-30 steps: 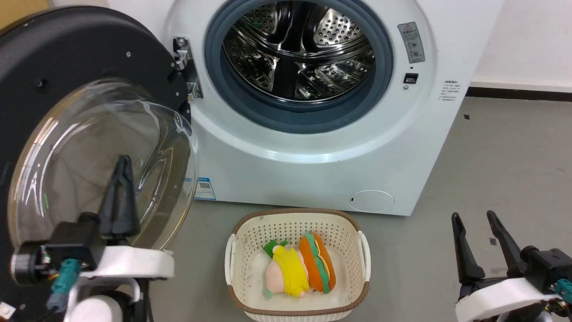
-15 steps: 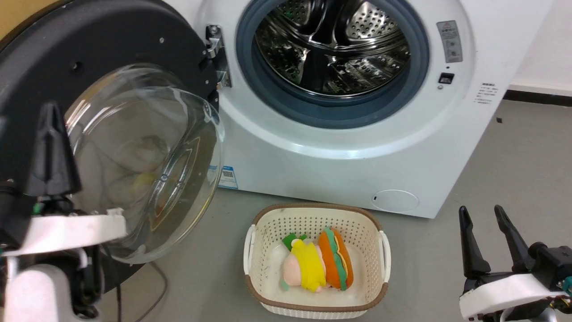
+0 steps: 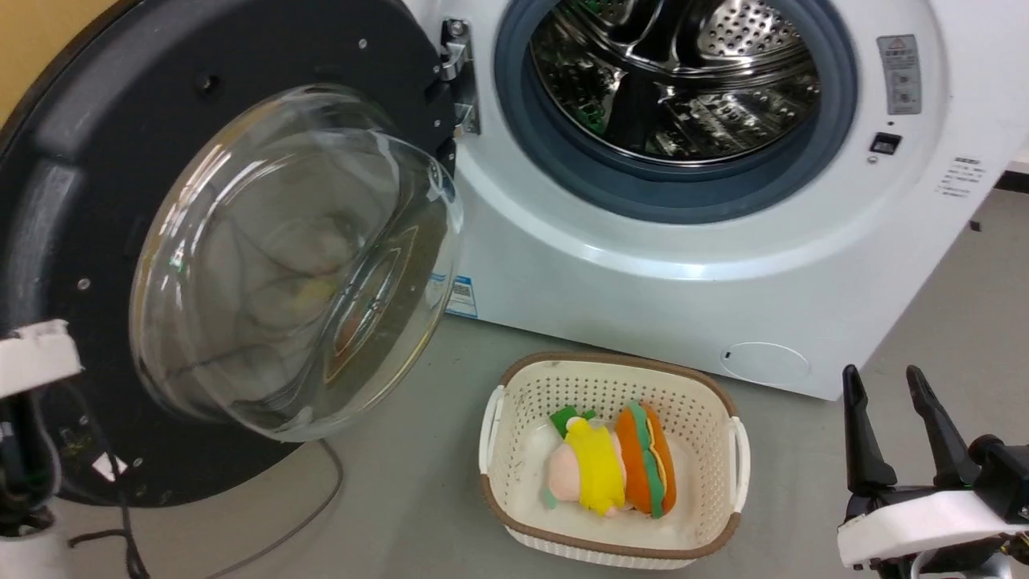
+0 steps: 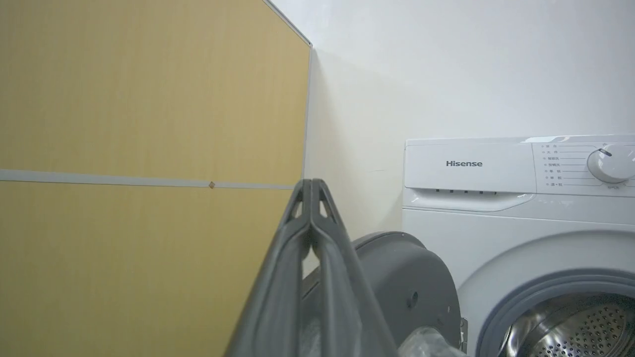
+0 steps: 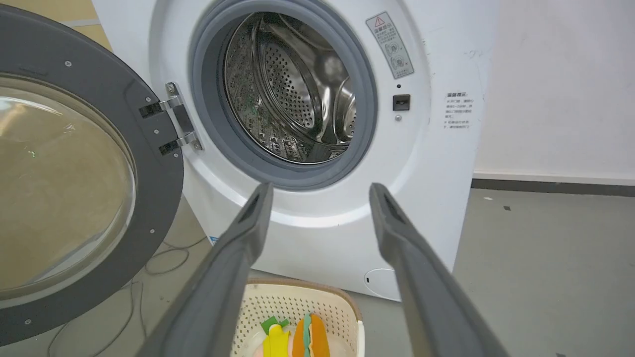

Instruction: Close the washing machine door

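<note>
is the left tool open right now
No, in the left wrist view the left tool is shut, its two dark fingers meeting at the tips with no gap between them.

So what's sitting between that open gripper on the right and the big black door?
In the head view, a white basket holding plush toys stands on the grey floor between the right gripper and the washing machine door.

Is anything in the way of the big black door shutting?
Nothing visible does. The washing machine door hangs open beside the drum opening, and the basket sits low on the floor, seemingly under its swing.
</note>
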Available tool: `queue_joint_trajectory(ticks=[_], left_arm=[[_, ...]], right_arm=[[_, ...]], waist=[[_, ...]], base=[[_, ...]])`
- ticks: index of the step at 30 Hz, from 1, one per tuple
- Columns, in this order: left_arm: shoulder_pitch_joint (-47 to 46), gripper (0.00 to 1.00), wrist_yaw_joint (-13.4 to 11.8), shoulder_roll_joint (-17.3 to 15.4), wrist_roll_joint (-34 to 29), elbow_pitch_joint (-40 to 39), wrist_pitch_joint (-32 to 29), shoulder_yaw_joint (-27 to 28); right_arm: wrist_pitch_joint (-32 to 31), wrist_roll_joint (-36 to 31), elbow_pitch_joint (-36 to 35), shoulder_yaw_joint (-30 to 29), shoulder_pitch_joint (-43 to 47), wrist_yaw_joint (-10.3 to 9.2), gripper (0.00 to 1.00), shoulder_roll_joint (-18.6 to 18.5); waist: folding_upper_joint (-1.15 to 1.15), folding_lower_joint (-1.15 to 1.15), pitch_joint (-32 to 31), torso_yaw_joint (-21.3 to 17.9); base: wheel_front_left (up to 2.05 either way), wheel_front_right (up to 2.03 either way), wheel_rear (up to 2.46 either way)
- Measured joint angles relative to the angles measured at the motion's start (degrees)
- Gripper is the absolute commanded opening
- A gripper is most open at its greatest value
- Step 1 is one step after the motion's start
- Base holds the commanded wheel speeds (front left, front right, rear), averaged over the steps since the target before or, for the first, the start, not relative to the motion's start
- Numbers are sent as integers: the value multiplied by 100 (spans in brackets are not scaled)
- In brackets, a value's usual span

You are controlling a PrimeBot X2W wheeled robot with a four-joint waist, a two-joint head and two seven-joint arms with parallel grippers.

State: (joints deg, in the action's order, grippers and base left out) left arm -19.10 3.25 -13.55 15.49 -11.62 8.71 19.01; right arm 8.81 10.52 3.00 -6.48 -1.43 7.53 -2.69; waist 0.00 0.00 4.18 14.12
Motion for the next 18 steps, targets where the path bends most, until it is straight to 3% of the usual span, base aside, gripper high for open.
queue_joint_trajectory(ticks=[8,18], left_arm=[[-324,0,57,-355,749,425,-220,423],[-756,0,30,-630,2083,1585,-1234,934]], right_arm=[[92,33,79,-105,-32,0,100,1],[192,65,208,-123,-52,0,100,0]], waist=[[0,0,90,325],[0,0,195,679]], base=[[0,0,0],[0,0,0]])
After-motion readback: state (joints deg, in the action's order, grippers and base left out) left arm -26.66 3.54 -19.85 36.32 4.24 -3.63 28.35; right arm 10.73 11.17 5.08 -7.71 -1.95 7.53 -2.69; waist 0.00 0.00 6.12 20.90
